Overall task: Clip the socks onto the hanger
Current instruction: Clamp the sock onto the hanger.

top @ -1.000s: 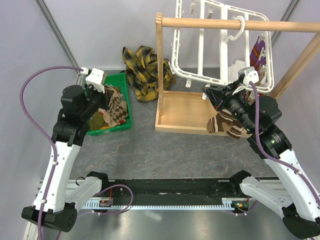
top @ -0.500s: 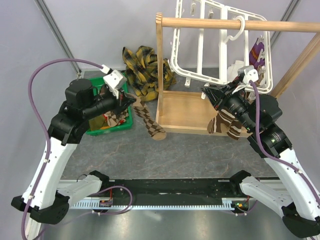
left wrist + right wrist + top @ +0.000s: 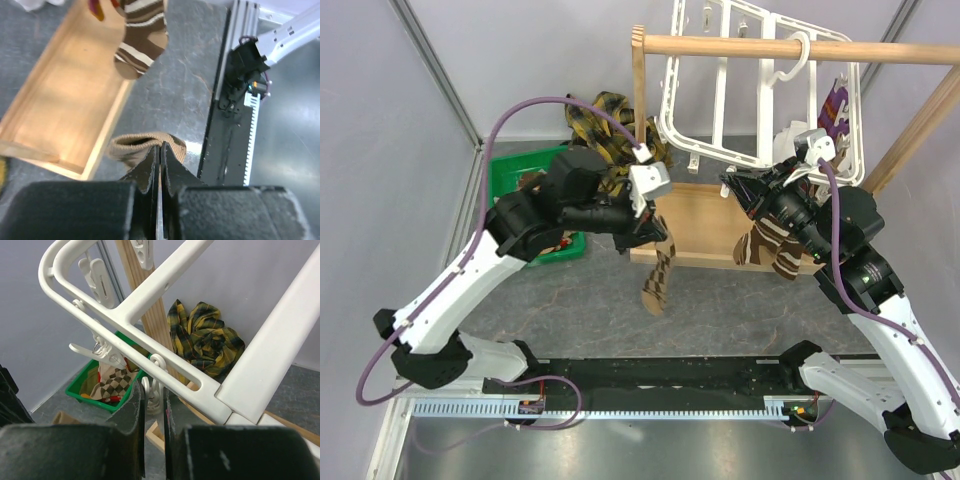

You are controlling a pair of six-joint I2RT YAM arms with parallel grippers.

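Hanging from the left claw [image 3: 655, 238] over the middle of the grey table [image 3: 590, 310] is a brown-and-beige diamond-patterned sock [image 3: 660, 280], its foot pointing down just in front of the near edge of a shallow wooden tray [image 3: 695, 225]. The left wrist view shows this claw [image 3: 160, 155] clenched tight, its two dark fingers pressed together on the sock's beige cuff [image 3: 145, 144].

On the right, the right claw [image 3: 733, 190] reaches up to the lower edge of a large white plastic hanger [image 3: 720, 100]. The hanger hooks over a wooden rod [image 3: 770, 47] that spans the far side above the tray. From the right wrist, the claw [image 3: 151, 390] is nearly closed, grasping a small white clip [image 3: 152, 385] that dangles under the hanger's frame [image 3: 130, 320].

A brown sock with pale stripes [image 3: 775, 245] hangs just below the right arm, over the right end of the tray. Its top is hidden behind the arm, so what holds it cannot be told. The left wrist camera catches the same striped sock [image 3: 142, 42] above the tray [image 3: 60, 110].

Far left sits a green bin [image 3: 520, 165], with more diamond-patterned socks [image 3: 112, 382] inside it. A crumpled yellow-and-black plaid cloth [image 3: 605, 115] lies between the bin and the rack's upright post.
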